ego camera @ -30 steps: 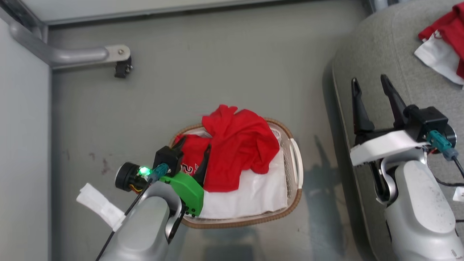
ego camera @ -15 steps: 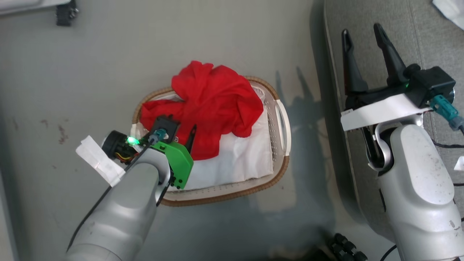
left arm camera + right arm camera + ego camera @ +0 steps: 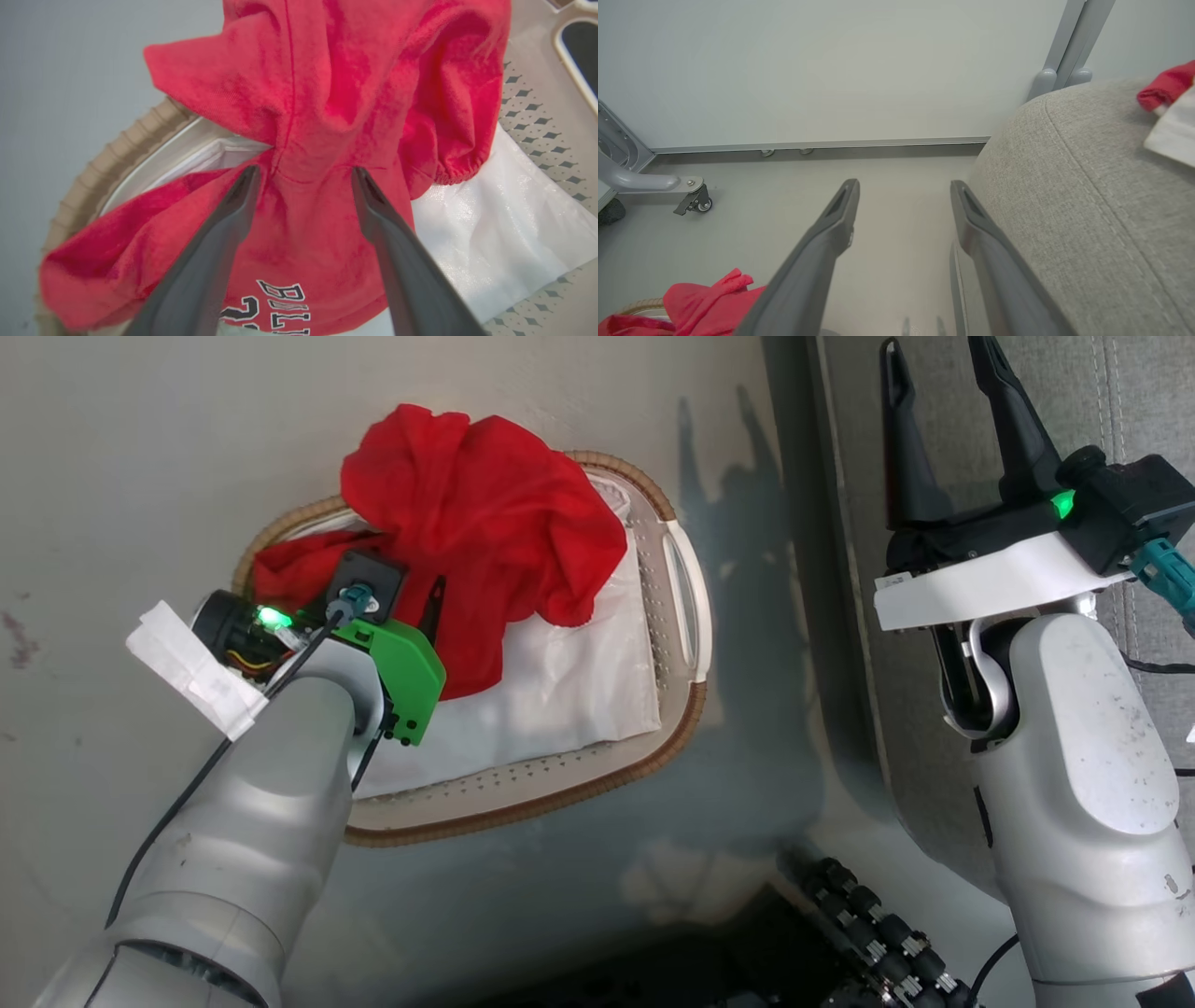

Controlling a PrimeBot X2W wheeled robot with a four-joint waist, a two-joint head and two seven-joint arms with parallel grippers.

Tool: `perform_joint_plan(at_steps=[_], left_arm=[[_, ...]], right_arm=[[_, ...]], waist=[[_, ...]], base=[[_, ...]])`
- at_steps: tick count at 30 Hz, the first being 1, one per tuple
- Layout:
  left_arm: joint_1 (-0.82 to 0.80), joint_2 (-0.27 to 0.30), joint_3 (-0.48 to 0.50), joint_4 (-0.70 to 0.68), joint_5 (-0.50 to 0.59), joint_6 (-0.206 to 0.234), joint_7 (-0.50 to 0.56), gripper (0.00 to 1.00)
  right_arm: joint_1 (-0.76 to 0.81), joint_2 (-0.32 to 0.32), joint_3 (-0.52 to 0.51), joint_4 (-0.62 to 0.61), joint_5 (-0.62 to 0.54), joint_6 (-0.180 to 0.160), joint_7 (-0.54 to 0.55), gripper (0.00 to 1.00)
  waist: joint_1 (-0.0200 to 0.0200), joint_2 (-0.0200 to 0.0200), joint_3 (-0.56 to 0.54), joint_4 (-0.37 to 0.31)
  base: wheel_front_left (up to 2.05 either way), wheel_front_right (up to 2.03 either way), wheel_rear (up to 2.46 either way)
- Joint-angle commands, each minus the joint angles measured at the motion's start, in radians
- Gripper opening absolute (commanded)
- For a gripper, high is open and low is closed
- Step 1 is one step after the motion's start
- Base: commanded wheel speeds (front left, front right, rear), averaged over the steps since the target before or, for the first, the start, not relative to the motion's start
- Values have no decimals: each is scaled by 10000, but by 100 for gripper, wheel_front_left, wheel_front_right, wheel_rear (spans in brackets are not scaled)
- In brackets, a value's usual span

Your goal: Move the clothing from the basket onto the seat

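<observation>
The clothing is a rumpled red heap in the basket, spilling over its far rim. Its jersey shows dark lettering near the lower edge. My left gripper is open, low over the heap at the basket's left end. In the left wrist view, the left gripper has a raised fold of red cloth between its fingers. My right gripper is open and holds nothing, above the edge of the grey seat. A red and white garment lies on the seat.
A white liner sheet covers the basket's floor under the clothing. A black ribbed cable and the dark robot base lie near the bottom. A castered metal frame foot stands by the pale wall panel. Grey floor separates basket and seat.
The head camera has tilted down, so the whole picture has shifted up and left. My left gripper stays open over the red clothing, and the right one stays open by the seat.
</observation>
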Motion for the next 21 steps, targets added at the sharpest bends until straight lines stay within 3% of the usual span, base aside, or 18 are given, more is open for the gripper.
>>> perform_joint_plan(at_steps=[1, 12, 13, 14, 15, 16, 21], left_arm=[[-240, 131, -18, 64, 71, 85, -46, 100], [-624, 90, -169, 302, -6, 344, 213, 99], [-648, 87, -183, 314, -24, 342, 252, 70], [-662, 84, -197, 320, -42, 333, 287, 47], [-662, 77, -214, 330, -65, 309, 313, 16], [-663, 74, -231, 335, -66, 293, 340, 0], [-585, 32, -312, 361, -107, 230, 286, 0]], right_arm=[[-121, -21, 22, -62, 91, -14, -45, 100], [-67, -23, 154, -28, 354, -14, -45, 100], [-64, -23, 169, -29, 373, -14, -45, 100], [-62, -23, 178, -28, 388, -14, -45, 100], [-59, -25, 182, -26, 410, -14, -45, 100], [-58, -25, 181, -23, 425, -14, -45, 100], [-13, -25, 92, 7, 378, -14, -45, 100]], waist=[[-2, -1, 308, -284], [-2, -1, 479, -506], [-2, -1, 494, -531], [-2, -1, 503, -549], [-2, -1, 513, -566], [-2, -1, 520, -575], [-2, -1, 501, -547]], base=[[0, 0, 0], [0, 0, 0], [0, 0, 0], [0, 0, 0], [0, 0, 0], [0, 0, 0], [0, 0, 0]])
